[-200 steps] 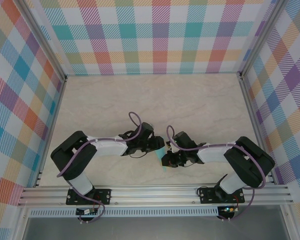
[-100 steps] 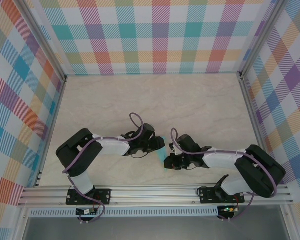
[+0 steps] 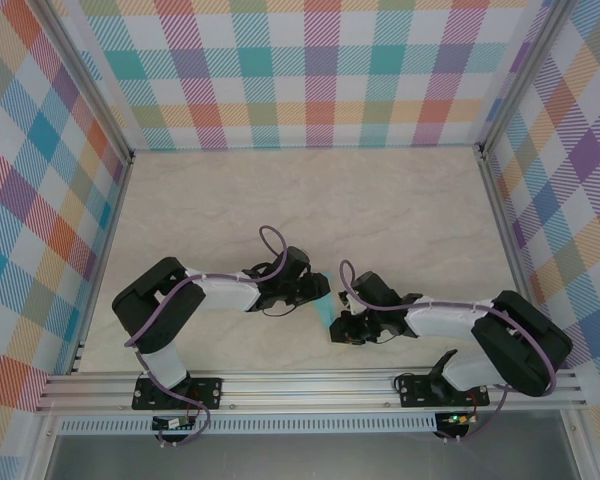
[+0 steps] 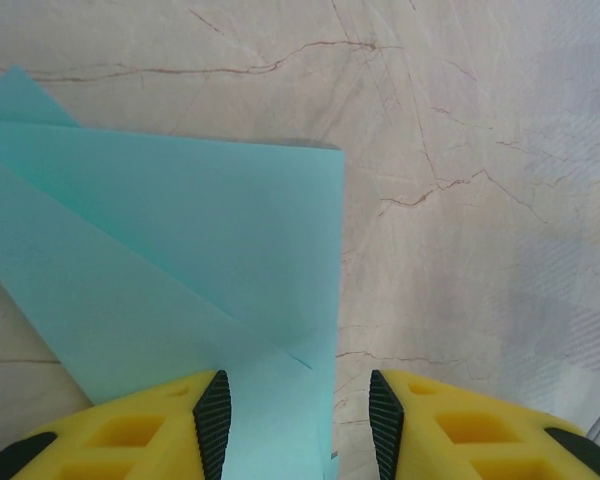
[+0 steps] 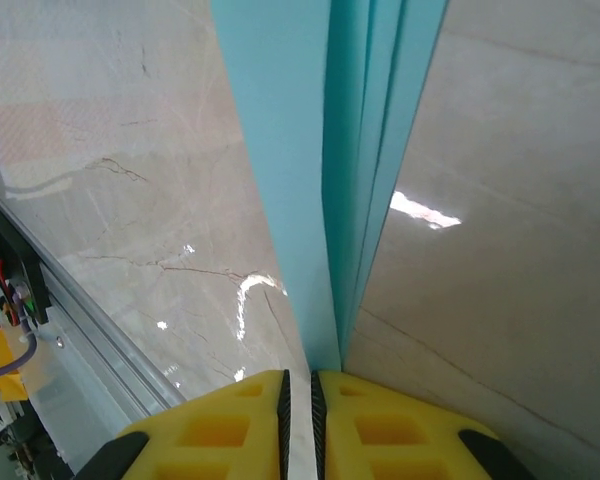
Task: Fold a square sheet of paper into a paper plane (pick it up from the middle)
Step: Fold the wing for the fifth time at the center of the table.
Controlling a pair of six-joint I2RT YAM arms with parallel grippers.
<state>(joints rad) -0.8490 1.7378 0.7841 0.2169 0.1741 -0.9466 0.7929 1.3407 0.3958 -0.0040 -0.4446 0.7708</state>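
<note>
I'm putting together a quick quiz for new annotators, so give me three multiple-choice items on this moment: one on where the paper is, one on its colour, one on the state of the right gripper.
1. Where is the folded paper?
A. against the far wall
B. between the left gripper and the right gripper, near the table's near edge
C. on the left side rail

2. What colour is it?
A. pink
B. white
C. light teal

3. The right gripper is
A. slightly open at the paper's tip
B. spread wide over bare table
C. wrapped around a cup

Answers: 1 B, the top view shows it between the two wrists; 2 C, both wrist views show teal; 3 A, the right wrist view shows a small gap between its fingers.
</note>
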